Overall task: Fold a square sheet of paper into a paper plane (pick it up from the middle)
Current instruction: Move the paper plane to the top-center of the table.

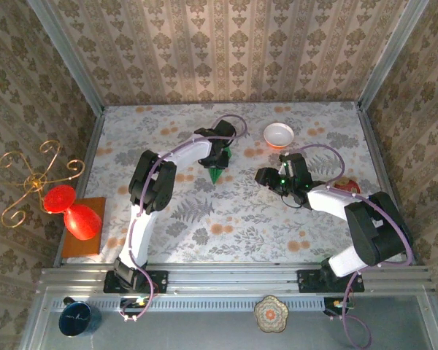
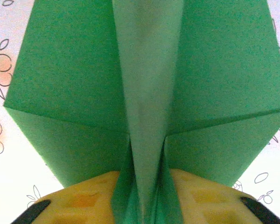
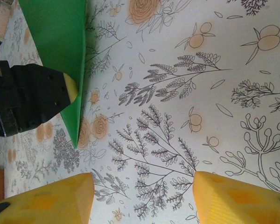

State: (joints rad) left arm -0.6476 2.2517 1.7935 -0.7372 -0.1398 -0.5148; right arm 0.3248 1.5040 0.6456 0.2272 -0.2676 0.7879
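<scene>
The paper plane (image 1: 216, 172) is bright-green paper folded into a narrow dart, its point toward the near side of the table. My left gripper (image 1: 217, 154) is opening around the plane's centre fold; in the left wrist view the green wings (image 2: 65, 88) spread out beyond the yellow fingers (image 2: 84, 200) and the keel runs between them. In the right wrist view the plane (image 3: 60, 32) stands at upper left with the left gripper's black body (image 3: 28, 98) beside it. My right gripper (image 1: 266, 177) hovers open to the right of the plane, yellow fingertips (image 3: 46, 200) wide apart over bare tablecloth.
A white bowl with a red rim (image 1: 279, 134) sits at the back right. An orange board (image 1: 84, 227) with a red goblet-shaped object (image 1: 73, 211) lies off the left edge beside a gold wire stand (image 1: 29, 179). A red-patterned dish (image 1: 348, 187) lies by the right arm.
</scene>
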